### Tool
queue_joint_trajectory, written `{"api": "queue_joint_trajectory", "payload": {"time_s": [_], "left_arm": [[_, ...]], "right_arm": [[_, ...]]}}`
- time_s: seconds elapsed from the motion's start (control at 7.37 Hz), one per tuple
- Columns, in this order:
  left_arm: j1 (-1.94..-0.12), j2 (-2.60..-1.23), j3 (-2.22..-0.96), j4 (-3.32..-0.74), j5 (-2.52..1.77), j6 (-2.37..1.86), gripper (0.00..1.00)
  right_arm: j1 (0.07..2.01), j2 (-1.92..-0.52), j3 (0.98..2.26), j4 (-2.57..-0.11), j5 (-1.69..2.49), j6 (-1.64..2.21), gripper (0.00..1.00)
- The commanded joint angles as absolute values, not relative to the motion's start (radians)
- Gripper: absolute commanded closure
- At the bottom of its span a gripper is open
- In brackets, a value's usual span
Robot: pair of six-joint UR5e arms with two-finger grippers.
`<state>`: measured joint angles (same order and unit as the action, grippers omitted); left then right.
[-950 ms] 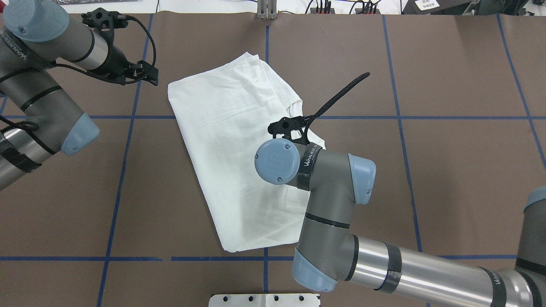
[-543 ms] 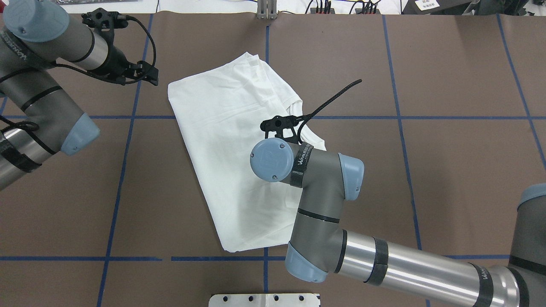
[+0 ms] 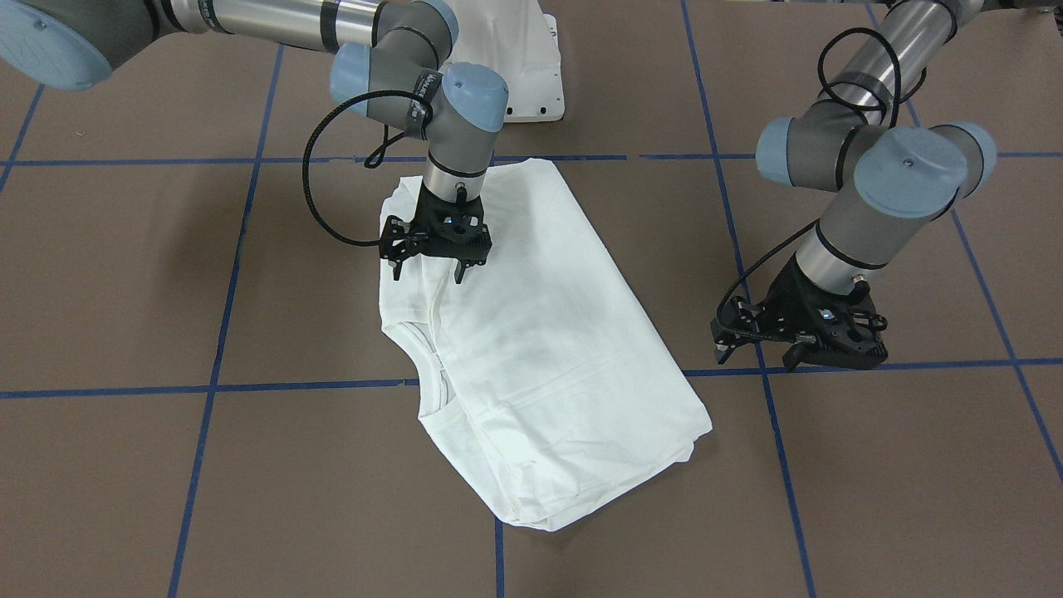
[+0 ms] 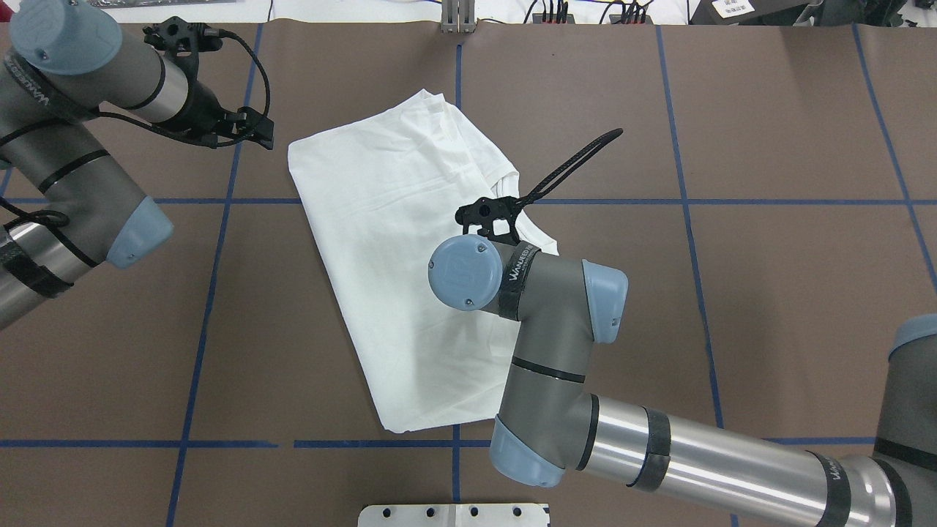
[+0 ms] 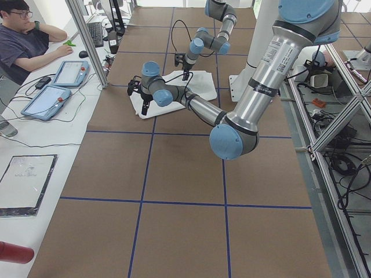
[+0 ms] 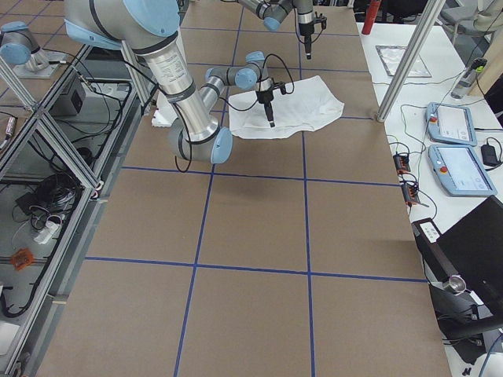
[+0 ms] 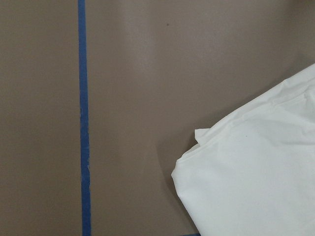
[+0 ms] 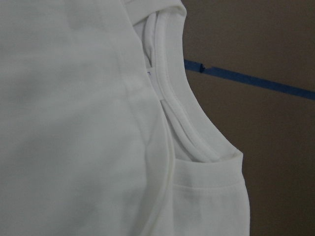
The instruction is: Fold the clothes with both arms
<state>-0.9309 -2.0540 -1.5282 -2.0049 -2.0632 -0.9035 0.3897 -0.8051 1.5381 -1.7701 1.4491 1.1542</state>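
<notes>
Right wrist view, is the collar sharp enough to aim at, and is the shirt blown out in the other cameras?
Right wrist view: dim and slightly soft, yet the collar ribbing of the T-shirt reads clearly. Overhead view: cloth is bright, creases faint, and the right arm throws a soft shadow on it. Front-facing view: evenly lit, neckline and folds distinct.

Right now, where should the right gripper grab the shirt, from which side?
Probably the exposed edge beside the ribbed collar, from the robot's right, coming straight down. The shirt lies flat, so only its edges give the open right gripper something to pinch.
</notes>
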Motion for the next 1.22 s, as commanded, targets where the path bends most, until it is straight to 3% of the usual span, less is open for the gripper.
{"api": "queue_joint_trajectory", "payload": {"time_s": [0.0, 0.41, 0.68, 1.09], "left_arm": [[-0.93, -2.054, -1.531, -2.005, -2.063, -0.905, 0.0], [-0.928, -2.054, -1.539, -2.005, -2.063, -0.907, 0.0], [-0.928, -2.054, -1.536, -2.005, -2.063, -0.907, 0.0], [-0.928, -2.054, -1.534, -2.005, -2.063, -0.907, 0.0]], "right_arm": [[0.39, -0.808, 1.534, -1.778, 1.428, 1.154, 0.0], [0.39, -0.819, 1.545, -1.889, 1.42, 1.14, 0.0], [0.39, -0.877, 1.653, -2.033, 1.419, 1.059, 0.0], [0.379, -0.971, 1.724, -2.051, 1.391, 1.003, 0.0]]}}
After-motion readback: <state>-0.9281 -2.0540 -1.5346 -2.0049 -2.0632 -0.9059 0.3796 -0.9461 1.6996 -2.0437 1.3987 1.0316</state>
